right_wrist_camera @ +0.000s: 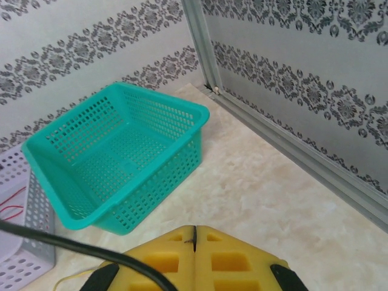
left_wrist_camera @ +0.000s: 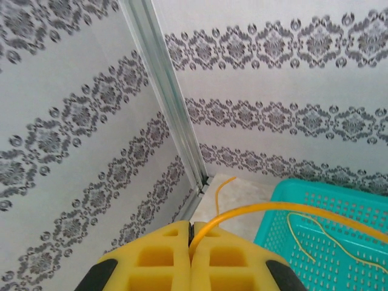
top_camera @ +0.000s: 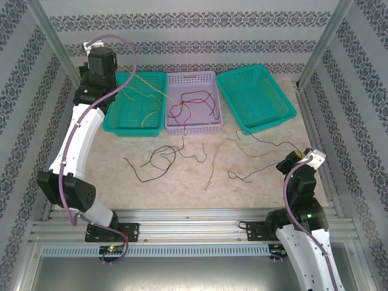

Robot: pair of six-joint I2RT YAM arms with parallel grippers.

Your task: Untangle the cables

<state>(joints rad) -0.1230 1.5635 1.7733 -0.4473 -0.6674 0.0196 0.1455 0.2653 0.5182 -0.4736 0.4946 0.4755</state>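
My left gripper [left_wrist_camera: 191, 225] is shut on a yellow cable [left_wrist_camera: 260, 209], raised near the back left corner. That cable arcs right over the left green basket [left_wrist_camera: 285, 189], where more yellow cable [top_camera: 148, 100] lies. Red cable [top_camera: 194, 108] is piled in the lilac basket [top_camera: 193, 76]. Black cables [top_camera: 159, 159] and a pale yellow one [top_camera: 213, 167] sprawl tangled on the table. My right gripper [right_wrist_camera: 194, 230] is raised over the table's right side, shut on a black cable [top_camera: 260, 145], which also crosses its left finger [right_wrist_camera: 91, 250].
An empty green basket [right_wrist_camera: 121, 151] stands at the back right, tilted, ahead and left of my right gripper. Metal frame posts [left_wrist_camera: 170, 91] and patterned walls close in the back and sides. The rail [top_camera: 194, 218] carrying the arm bases runs along the near edge.
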